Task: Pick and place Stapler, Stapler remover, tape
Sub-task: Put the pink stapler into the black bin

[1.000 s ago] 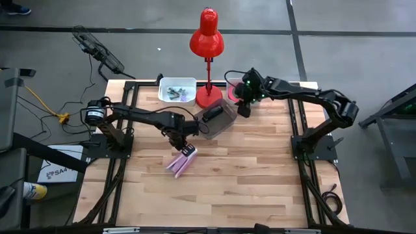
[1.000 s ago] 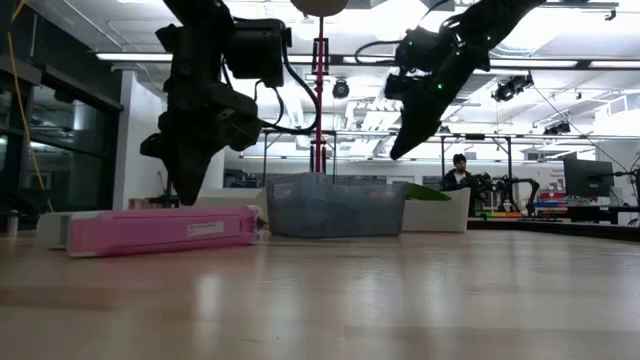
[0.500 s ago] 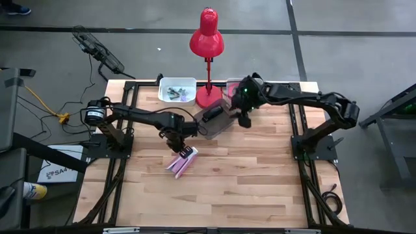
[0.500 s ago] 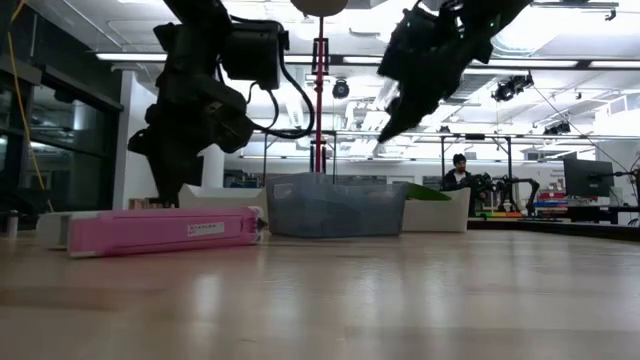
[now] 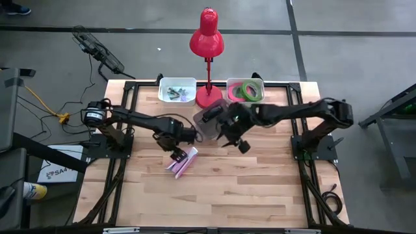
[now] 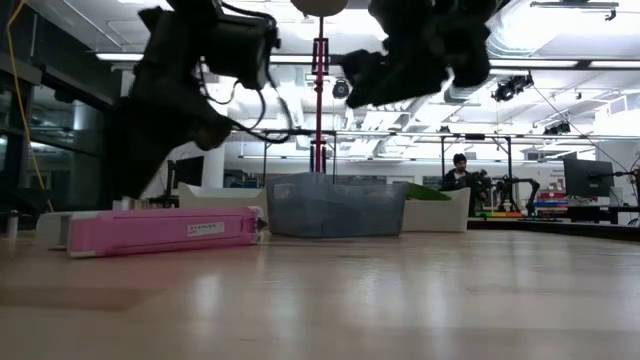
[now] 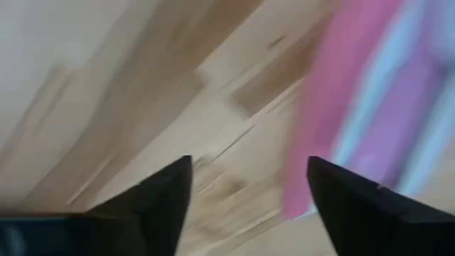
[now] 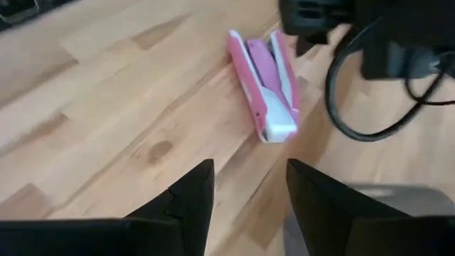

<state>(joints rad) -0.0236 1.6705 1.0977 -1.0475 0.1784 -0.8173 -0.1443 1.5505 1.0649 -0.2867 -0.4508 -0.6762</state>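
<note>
The left gripper (image 5: 177, 155), shut a second ago, now stands open just beside the pink stapler (image 5: 182, 161), which lies free near the table's (image 5: 260, 188) middle. The right gripper (image 5: 235, 144) has swung from the far edge to the middle, fingers apart and empty. The tape (image 5: 247, 90) sits in its tray at the far edge. In the low view both arms are dark blurs, their fingertips hard to make out.

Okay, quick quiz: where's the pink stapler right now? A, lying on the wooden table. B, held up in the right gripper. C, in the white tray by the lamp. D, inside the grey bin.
A: the pink stapler lies flat on the table, with the open left gripper beside it, holding nothing.
</note>
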